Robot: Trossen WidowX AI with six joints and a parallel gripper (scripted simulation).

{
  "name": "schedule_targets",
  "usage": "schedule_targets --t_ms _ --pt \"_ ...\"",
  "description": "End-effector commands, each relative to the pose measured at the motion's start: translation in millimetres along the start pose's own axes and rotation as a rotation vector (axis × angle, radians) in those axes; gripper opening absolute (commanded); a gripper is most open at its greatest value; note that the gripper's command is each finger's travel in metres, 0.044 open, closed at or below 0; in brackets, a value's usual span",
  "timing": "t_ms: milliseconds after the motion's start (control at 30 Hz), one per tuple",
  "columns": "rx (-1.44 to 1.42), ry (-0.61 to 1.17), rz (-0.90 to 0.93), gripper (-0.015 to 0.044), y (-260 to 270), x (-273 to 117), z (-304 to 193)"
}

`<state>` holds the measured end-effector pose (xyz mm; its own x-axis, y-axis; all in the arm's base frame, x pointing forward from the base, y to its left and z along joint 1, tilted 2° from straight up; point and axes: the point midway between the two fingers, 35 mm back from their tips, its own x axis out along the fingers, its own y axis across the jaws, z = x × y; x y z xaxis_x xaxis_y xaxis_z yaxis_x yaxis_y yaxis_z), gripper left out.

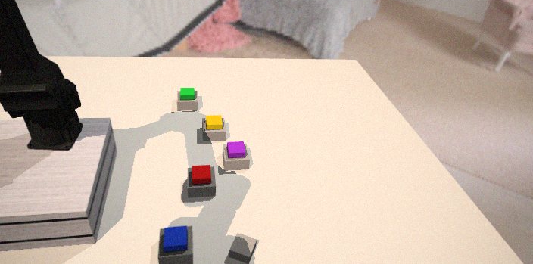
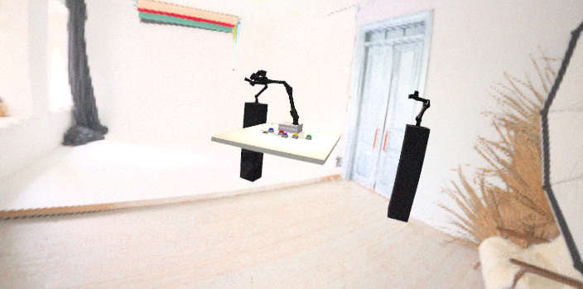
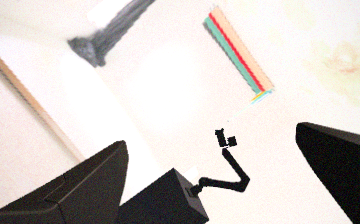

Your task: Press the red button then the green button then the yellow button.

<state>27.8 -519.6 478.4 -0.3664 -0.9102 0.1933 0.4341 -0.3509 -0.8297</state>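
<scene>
Five square caps on a cream bench [image 1: 341,135] — green button [image 1: 187,93], yellow button [image 1: 213,122], purple button [image 1: 236,149], red button [image 1: 201,174], blue button [image 1: 176,238] — each on a grey housing. A plain grey block [image 1: 242,247] lies beside them. The black arm [image 1: 34,89] rises from a pale, seemingly wood-grained plinth [image 1: 49,180].
</scene>
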Motion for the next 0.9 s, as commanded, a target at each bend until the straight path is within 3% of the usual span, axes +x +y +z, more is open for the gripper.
schedule_targets --t_ms 0,233,433,633,867 --pt "0.020 -0.088 0.203 0.0400 56 -40 34" --pt "0.014 -0.219 0.623 0.0400 163 -150 78" --pt "-0.039 -0.267 0.978 0.0400 231 -268 82" --pt "-0.160 -0.255 1.313 0.0400 270 -395 51" --pt "-0.410 -0.153 1.638 0.0400 275 -528 -32"
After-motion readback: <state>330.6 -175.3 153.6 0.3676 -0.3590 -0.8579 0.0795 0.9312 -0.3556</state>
